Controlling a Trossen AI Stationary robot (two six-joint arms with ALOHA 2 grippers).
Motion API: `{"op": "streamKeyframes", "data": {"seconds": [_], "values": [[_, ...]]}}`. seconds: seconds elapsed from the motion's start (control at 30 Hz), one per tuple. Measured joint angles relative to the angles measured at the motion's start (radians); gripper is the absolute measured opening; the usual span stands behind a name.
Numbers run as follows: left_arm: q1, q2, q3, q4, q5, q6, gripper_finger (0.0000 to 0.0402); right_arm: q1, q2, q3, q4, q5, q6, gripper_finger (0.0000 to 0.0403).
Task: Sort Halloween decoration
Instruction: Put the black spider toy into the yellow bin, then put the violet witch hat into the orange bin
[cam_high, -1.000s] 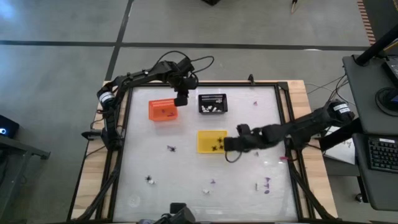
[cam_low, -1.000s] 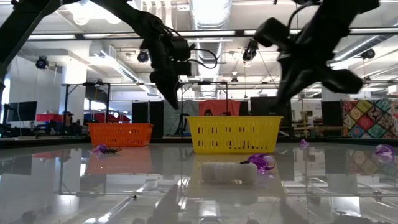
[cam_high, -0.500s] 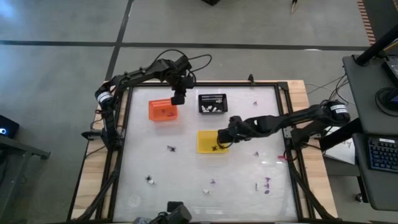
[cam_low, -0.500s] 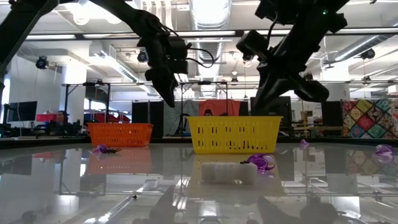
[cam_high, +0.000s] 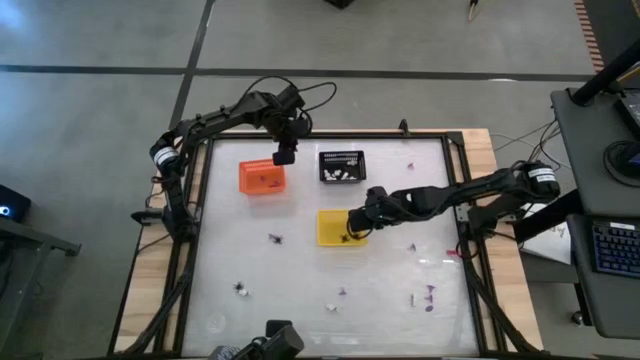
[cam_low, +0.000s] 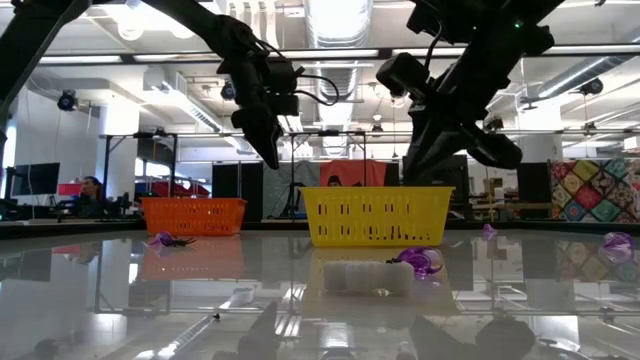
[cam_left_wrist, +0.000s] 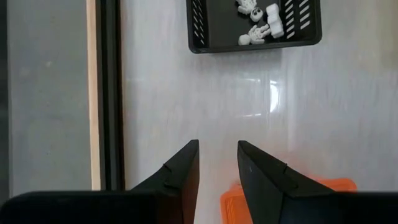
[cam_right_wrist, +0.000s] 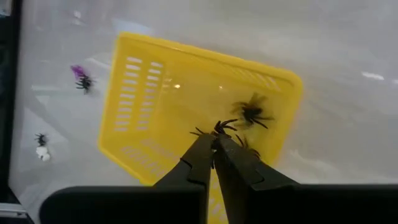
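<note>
From above, the right gripper (cam_high: 352, 226) is hanging over the yellow plastic basket (cam_high: 334, 228), likely to drop a piece in; the left gripper (cam_high: 283, 157) is waiting near the orange plastic basket (cam_high: 262, 178), fingers slightly apart. In the right wrist view, closed fingers are pinching a tiny black leggy spider (cam_right_wrist: 216, 129) above another spider (cam_right_wrist: 252, 113) lying inside.

Black spider (cam_right_wrist: 219, 129) in pincer, tiny pieces (cam_high: 341, 293) scattered on table

table (cam_high: 300, 290) | orange basket (cam_high: 262, 177) | black basket (cam_high: 341, 166) | yellow basket (cam_high: 333, 228) | scattered pieces (cam_high: 429, 295)
</note>
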Motion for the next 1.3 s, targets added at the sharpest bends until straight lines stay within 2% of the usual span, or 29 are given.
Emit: {"op": "streamKeyframes", "data": {"seconds": [0.27, 0.5, 0.63, 0.83, 1.0, 1.3], "values": [[0.0, -0.016, 0.0, -0.015, 0.0, 0.005, 0.0092, 0.0, 0.0, 0.0, 0.022, 0.052, -0.028, 0.0087], [-0.009, -0.07, 0.0, -0.152, 0.008, -0.05, 0.0092, -0.007, -0.027, 0.0, 0.02, 0.059, -0.047, 0.0125], [-0.027, -0.111, 0.0, -0.248, 0.067, -0.113, 0.0092, -0.006, -0.052, 0.0, 0.014, 0.061, -0.081, 0.0132], [-0.082, -0.178, -0.002, -0.374, 0.231, -0.238, 0.0091, -0.013, -0.09, 0.0, -0.03, 0.062, -0.14, 0.0134], [-0.165, -0.217, -0.06, -0.441, 0.221, -0.29, 0.0091, -0.024, -0.105, 0.0, -0.091, 0.061, -0.178, 0.0134], [-0.336, -0.243, -0.179, -0.405, 0.184, -0.417, 0.0091, -0.024, -0.116, 0.0, -0.179, -0.01, -0.219, 0.0134]]}}
